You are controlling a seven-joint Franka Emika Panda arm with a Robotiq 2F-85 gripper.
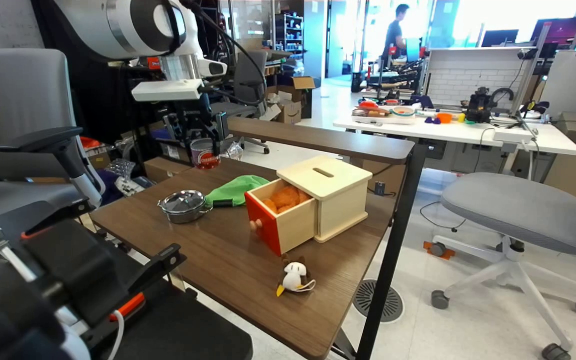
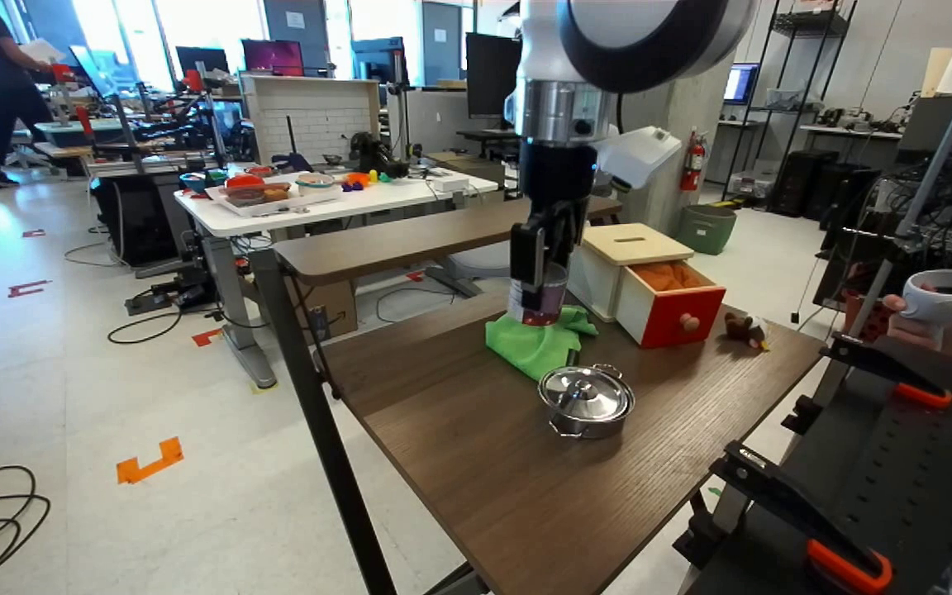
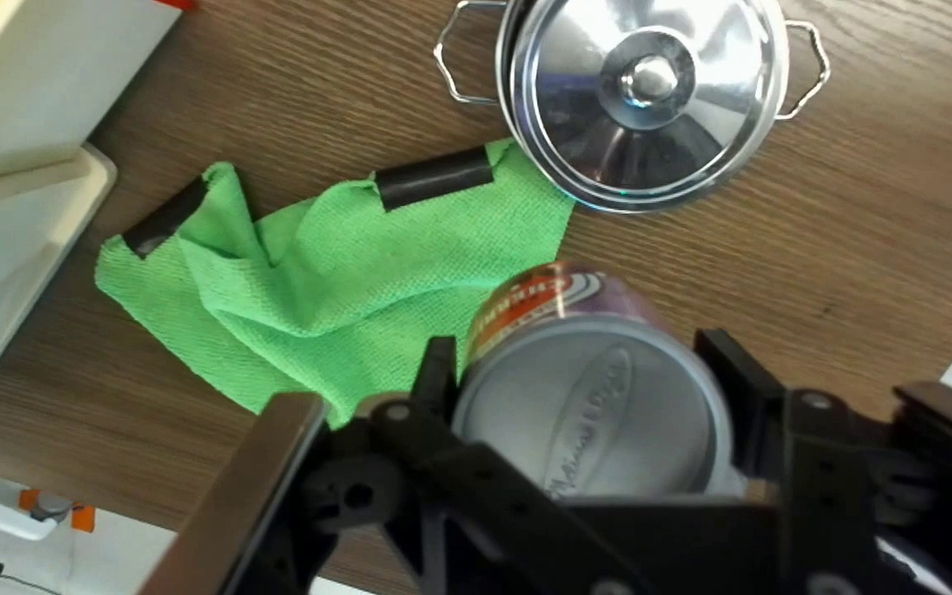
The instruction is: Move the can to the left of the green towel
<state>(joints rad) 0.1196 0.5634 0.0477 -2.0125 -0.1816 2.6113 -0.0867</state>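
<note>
My white-and-black arm (image 1: 128, 30) reaches in from about 11 o'clock in an exterior view, above a brown wood-grain counter (image 2: 559, 479). On it, a pale wooden box (image 1: 340, 207), slotted top. Its red-fronted drawer (image 1: 295, 232) is pulled partway out, round wooden knob on the front, fuzzy orange stuff (image 1: 285, 198) inside. A green towel (image 3: 352, 289) lies rumpled near the box, a strip of counter showing between them in the wrist view. My end effector (image 3: 582, 372) is gripping the can (image 3: 596, 421), two black fingers (image 3: 439, 372) clamped on opposite sides. A shiny metal pot (image 3: 641, 95), lid on, two wire loop handles, stands upright at 2 o'clock from the towel in the wrist view; one towel corner meets its rim there, can't tell if they touch. The can has an orange-red and purple label, grey lettered end facing the wrist camera. It's roughly upright and looks held clear of the counter, height unclear. In the wrist view it's at 4 o'clock from the towel, covering a bit of the towel's edge; can't tell if it's over that edge or past it. From the can, same view: pot at 12 o'clock, box at 10 o'clock beyond the towel. A plush toy (image 1: 296, 275), white, brown and yellow, lies roughly 6 o'clock from the drawer in an exterior view. Two black strips (image 3: 435, 178) sit on the towel's border, at its 1 and 10 o'clock in the wrist view.
</note>
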